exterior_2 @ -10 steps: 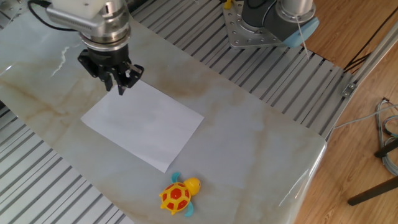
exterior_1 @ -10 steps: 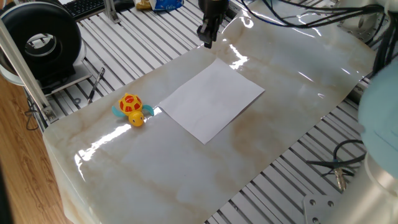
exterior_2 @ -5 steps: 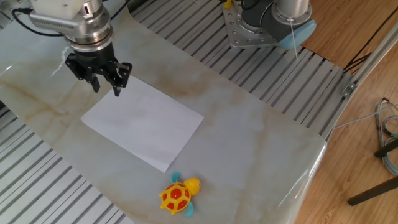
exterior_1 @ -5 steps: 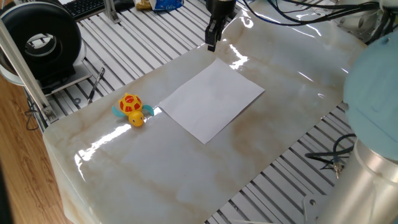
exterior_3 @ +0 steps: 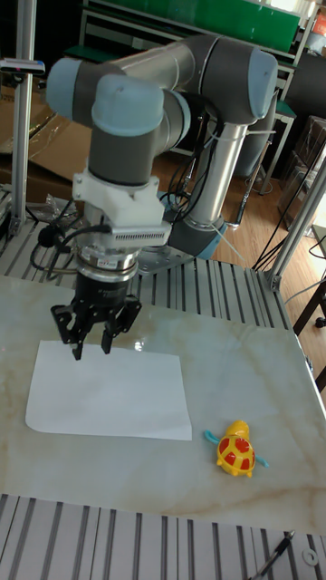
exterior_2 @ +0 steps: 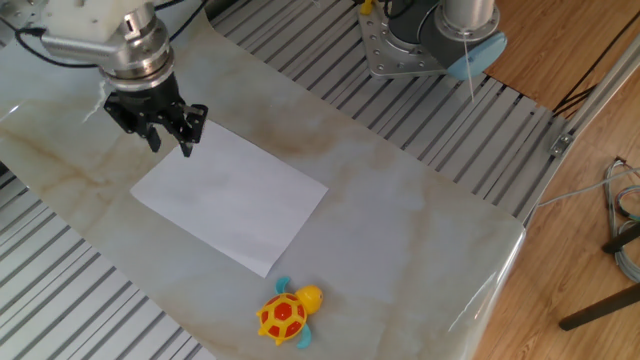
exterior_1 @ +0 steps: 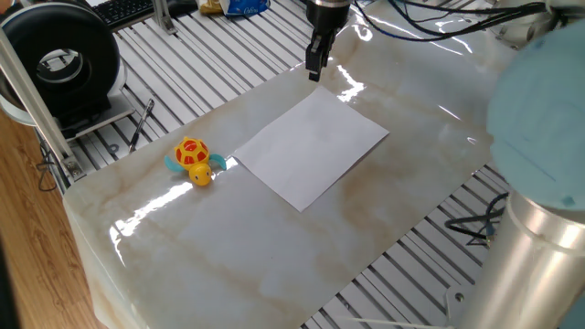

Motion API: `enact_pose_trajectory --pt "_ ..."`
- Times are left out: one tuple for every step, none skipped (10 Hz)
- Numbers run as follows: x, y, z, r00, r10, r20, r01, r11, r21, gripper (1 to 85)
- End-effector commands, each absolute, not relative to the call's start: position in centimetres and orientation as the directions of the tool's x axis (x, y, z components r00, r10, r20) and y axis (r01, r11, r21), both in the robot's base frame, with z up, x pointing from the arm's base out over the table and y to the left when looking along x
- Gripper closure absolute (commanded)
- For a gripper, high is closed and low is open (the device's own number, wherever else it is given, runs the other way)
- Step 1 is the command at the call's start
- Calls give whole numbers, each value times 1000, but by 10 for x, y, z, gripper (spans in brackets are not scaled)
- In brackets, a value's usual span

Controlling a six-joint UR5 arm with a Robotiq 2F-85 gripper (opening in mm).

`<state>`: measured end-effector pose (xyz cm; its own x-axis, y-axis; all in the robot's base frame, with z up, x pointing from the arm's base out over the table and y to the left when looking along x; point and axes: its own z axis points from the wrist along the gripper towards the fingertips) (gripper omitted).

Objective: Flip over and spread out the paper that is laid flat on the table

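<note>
The paper (exterior_1: 311, 151) (exterior_2: 230, 200) (exterior_3: 109, 394) is a plain white sheet lying flat on the marble-look table (exterior_1: 228, 247) (exterior_2: 410, 230) (exterior_3: 244, 362). My gripper (exterior_1: 313, 71) (exterior_2: 170, 143) (exterior_3: 91, 348) hangs well above the paper's far edge, near one corner. It points straight down and is open, with nothing between its dark fingers. The fingertips do not touch the sheet; it lies flat and undisturbed.
A yellow-orange toy turtle (exterior_1: 192, 160) (exterior_2: 285, 313) (exterior_3: 237, 449) sits on the table just off one paper corner. Grey ribbed aluminium frame (exterior_1: 210, 55) (exterior_2: 70, 290) surrounds the slab. A black round device (exterior_1: 64, 59) stands at the left, and the arm's base (exterior_2: 440, 35) at the back.
The gripper has shifted a short way along the paper's far edge toward its corner and dropped slightly. The paper and turtle have not moved.
</note>
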<state>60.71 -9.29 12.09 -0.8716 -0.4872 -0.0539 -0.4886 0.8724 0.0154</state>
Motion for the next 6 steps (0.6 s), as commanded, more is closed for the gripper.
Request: enact_pose_trajectory --pt "621 -95 102 -878 -473 -71 -476 879 24 370" --pt "621 -99 102 -888 -455 -64 -457 889 13 377" --pt "620 -112 102 -890 -454 -36 -453 891 -29 420" --pt "617 -119 102 -885 -466 -14 -465 884 -47 427" --pt "621 -124 101 -876 -483 -12 -481 875 -58 427" --pt "634 -127 101 -866 -500 -18 -499 865 -52 427"
